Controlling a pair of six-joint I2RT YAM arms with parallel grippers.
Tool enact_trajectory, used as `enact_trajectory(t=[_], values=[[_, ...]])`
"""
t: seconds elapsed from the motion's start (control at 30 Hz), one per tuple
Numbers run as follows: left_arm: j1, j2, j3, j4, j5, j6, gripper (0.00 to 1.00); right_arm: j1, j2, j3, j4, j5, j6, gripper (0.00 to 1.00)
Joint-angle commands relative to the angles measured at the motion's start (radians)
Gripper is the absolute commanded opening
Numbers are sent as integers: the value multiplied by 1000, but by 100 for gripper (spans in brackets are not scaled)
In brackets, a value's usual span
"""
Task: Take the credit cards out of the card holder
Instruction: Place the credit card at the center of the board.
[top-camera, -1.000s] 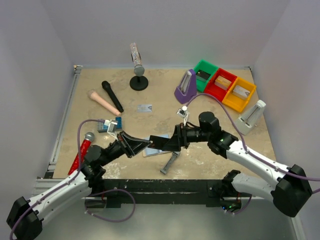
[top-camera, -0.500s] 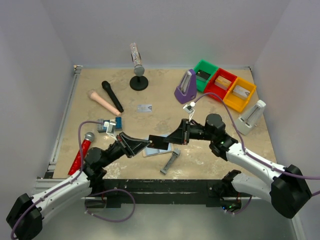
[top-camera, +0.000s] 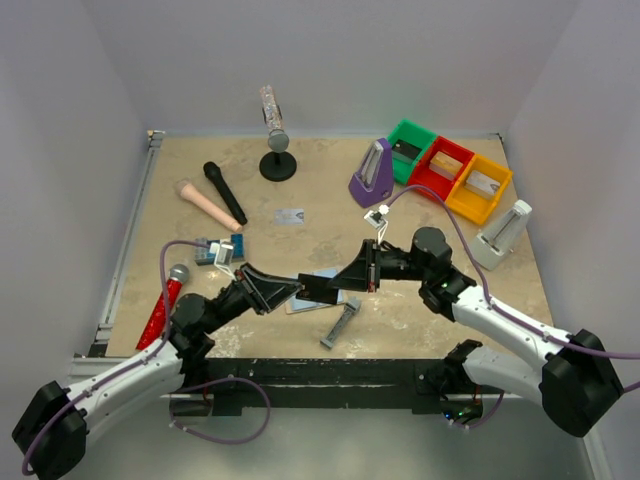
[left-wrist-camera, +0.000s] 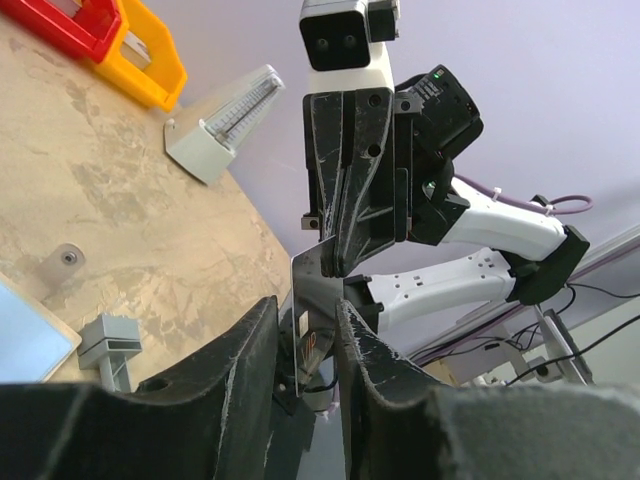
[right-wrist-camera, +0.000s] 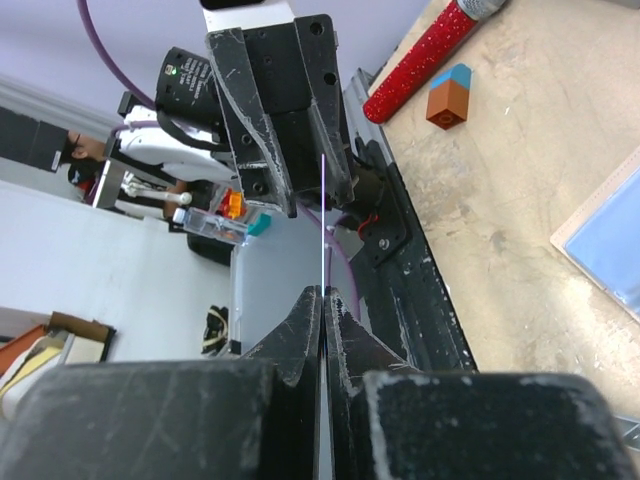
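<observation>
Black card (top-camera: 318, 288) is thin, stiff, light and slick, so it is best pinched flat across one short end. My right gripper (top-camera: 342, 283) is clenched on it that way, in the air high above the open holder (top-camera: 302, 306). My left gripper (left-wrist-camera: 308, 312) stands parted around the other end, not squeezing. Card looks matte black with a small light mark, a hairline edge-on; a silver card (top-camera: 289, 215) lies well apart, farther up the table (top-camera: 180, 225).

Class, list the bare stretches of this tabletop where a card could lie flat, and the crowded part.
Free: the back-left corner beyond the black microphone; the middle strip between silver card and purple metronome. Crowded: front centre, around the card holder and grey bar.
</observation>
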Motion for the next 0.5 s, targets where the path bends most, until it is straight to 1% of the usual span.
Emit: enact_trajectory(t=[0.0,0.1,0.23,0.3,0.33,0.4,0.43,0.47], values=[[-5,19,-1,86,42,-7,34,1,-5,33,19,-51,-19,0],[-5,38,-2,99,54,-10,23,2,-3,38,16,-57,-23,0],[-5,64,5,102,76,-11,11,1,-3,44,-1,-61,-32,0],[-5,76,9,108,88,-14,2,-1,-2,47,-7,-64,-34,0],[-5,84,7,116,89,-16,0,-1,-3,48,-9,-64,-37,0],[-5,92,2,132,85,-22,0,1,-10,54,-39,-54,-54,0],[-5,90,-2,137,79,-22,0,-1,-13,60,-68,-49,-63,12],[-5,87,-2,134,67,-22,0,-1,-19,68,-100,-38,-84,30]])
